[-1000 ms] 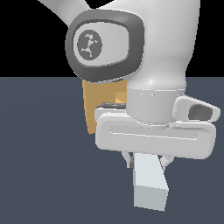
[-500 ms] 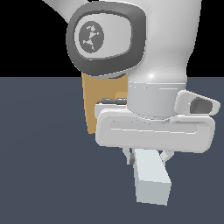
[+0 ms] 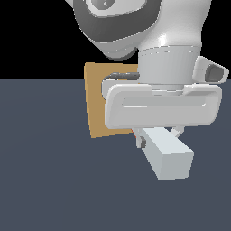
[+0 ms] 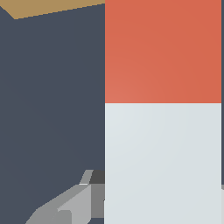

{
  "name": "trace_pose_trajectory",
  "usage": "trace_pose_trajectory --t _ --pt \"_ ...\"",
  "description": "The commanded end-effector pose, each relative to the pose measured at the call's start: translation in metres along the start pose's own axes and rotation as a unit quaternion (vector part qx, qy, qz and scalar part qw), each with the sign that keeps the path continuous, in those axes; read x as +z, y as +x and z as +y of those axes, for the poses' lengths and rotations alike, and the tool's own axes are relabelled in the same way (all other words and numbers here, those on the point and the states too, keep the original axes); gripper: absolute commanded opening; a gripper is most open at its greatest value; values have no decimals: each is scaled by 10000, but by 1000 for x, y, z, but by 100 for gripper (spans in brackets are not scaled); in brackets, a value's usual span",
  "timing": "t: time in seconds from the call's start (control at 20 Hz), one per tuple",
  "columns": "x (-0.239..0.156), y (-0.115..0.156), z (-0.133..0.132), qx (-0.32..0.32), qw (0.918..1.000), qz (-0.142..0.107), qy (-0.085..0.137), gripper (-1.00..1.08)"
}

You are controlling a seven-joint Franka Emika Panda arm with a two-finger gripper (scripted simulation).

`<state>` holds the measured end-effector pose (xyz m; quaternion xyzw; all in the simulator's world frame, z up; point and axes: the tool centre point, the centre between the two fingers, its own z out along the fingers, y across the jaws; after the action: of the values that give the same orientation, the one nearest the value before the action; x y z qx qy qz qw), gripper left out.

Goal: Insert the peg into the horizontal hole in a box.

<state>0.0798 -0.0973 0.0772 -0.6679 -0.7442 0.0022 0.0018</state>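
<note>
My gripper [image 3: 155,137] is shut on the peg [image 3: 168,155], a pale grey-white square bar held off the floor. Its pale end points toward the exterior camera. In the wrist view the peg [image 4: 162,162] fills much of the picture, and its red-orange end [image 4: 162,50] points toward the box. The tan-orange box [image 3: 100,100] stands behind my hand in the exterior view, mostly covered by it. A sliver of the box [image 4: 52,8] shows in the wrist view. The hole is hidden in both views. A finger [image 4: 65,205] shows on each side of the peg.
The dark grey-blue floor [image 3: 45,180] spreads around the box. My arm's white and grey body [image 3: 135,27] fills the upper exterior view.
My hand with the peg has risen and shifted toward the exterior view's right. More of the box's left part shows beside the hand.
</note>
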Motion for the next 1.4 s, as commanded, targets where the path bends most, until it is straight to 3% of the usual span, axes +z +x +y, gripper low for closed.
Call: trace_pose_trajectory --t 0.0,0.45,1.35 --pt "-16 3 4 -295 9996 -8 -27 -100" --pt "-40 11 9 -852 9964 -5 -28 -100" --pt "-39 12 8 -865 9962 -1 -21 -100"
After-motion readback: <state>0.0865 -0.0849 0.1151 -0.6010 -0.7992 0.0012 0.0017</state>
